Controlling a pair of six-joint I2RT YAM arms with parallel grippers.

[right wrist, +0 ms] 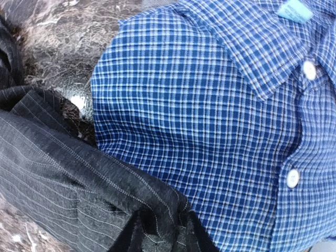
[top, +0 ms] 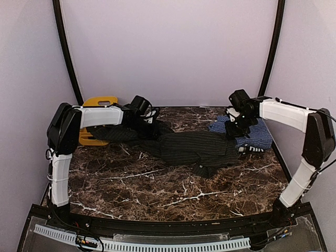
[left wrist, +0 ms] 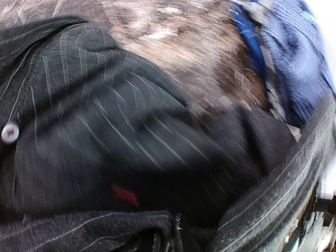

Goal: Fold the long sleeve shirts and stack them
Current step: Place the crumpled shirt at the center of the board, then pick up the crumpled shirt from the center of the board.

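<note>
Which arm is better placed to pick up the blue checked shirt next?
Likely right. The right gripper hangs beside the blue shirt, which fills its wrist view; the left gripper is across the table, over the far end of the black shirt.

Left tool (top: 149, 123), right tool (top: 233, 128), both low

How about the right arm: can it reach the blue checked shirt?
Probably yes: the right gripper is right at the blue checked shirt, whose collar and buttons lie uncovered. Only the black pinstriped shirt overlaps one edge.
</note>
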